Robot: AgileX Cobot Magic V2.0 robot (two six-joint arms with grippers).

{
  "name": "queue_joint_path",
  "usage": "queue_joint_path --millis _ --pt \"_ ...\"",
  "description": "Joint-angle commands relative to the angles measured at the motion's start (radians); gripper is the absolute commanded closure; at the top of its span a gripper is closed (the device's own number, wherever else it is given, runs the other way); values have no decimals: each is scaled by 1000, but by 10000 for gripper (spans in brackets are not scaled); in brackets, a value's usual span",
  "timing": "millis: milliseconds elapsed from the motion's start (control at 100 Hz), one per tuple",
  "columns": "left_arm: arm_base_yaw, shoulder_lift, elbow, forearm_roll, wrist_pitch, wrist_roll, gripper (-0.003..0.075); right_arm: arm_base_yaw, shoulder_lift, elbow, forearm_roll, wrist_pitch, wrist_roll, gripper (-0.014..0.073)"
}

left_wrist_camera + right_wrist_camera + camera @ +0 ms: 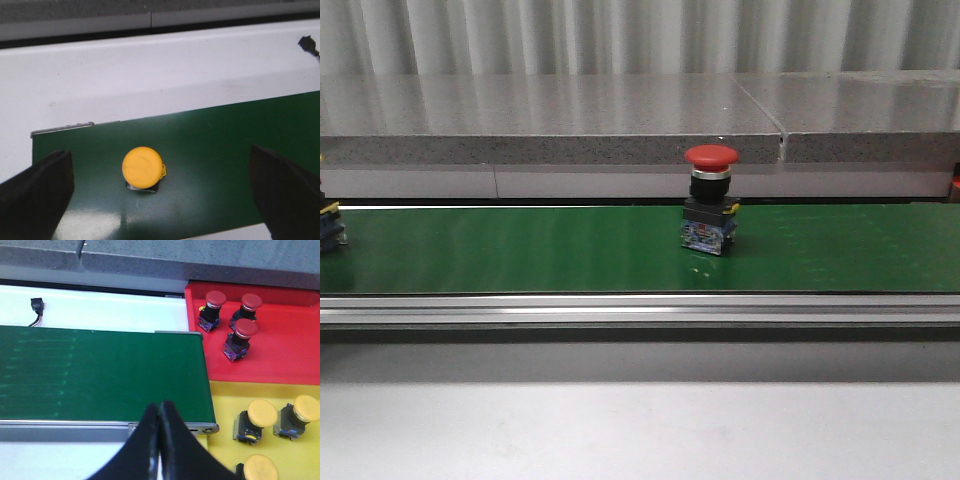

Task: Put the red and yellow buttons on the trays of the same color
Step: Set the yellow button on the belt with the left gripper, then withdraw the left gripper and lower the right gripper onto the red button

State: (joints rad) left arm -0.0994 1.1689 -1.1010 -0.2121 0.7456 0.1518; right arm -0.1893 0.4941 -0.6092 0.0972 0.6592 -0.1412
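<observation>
front view: a red button (pixel 710 211) stands upright on the green conveyor belt (pixel 520 250), right of centre.

left wrist view: the left end effector (pixel 160 192) is spread wide, released, its fingers (pixel 35 192) on either side of a yellow button (pixel 144 167) that sits on the belt, touching neither.

right wrist view: the right end effector (pixel 160 440) is clenched on nothing above the belt's edge. three red buttons (pixel 240 335) stand on the red tray (pixel 290 355), three yellow buttons (pixel 260 415) on the yellow tray (pixel 225 405).

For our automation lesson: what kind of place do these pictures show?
Probably a factory-style sorting station: a green conveyor belt carries a red button, and a red tray and yellow tray hold sorted buttons.
</observation>
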Motion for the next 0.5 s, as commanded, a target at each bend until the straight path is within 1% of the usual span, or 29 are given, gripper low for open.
queue_joint_path --millis 0,310,400,490 --pt "-7 -98 34 -16 -103 -5 62 0 2 -23 -5 -71 -9 662" --pt "0 -368 319 -16 -251 -13 62 0 2 -23 -5 -71 -9 662" --pt "16 -436 393 -16 -260 -14 66 0 2 -23 -5 -71 -9 662" --pt "31 -507 467 -16 -269 -14 89 0 2 -23 -5 -71 -9 662"
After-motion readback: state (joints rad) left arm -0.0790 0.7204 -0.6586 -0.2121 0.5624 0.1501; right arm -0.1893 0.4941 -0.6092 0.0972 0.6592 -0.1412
